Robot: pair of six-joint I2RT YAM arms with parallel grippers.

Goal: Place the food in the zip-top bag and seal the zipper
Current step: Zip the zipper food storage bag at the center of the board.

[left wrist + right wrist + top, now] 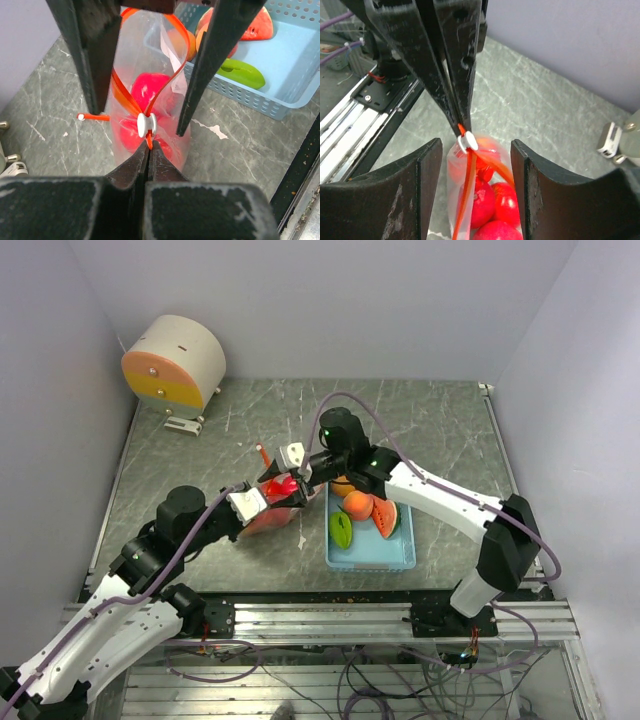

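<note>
The clear zip-top bag [170,60] stands upright on the table with several red round pieces of food [492,205] inside. Its red-orange zipper [122,95] gapes in a loop, the white slider [146,125] at the near end. My left gripper [149,145] is shut on the zipper's end just below the slider. My right gripper [476,150] is open, one finger on each side of the bag's mouth, with gaps to the plastic. In the top view the bag [272,520] sits between the left gripper [270,497] and the right gripper [292,478].
A light blue tray [392,558] right of the bag holds an orange ball [357,504], a green piece [341,530] and a red-orange slice [386,517]. A thin orange stick [92,116] lies on the table beside the bag. A cream and orange drum [175,360] stands at the back left.
</note>
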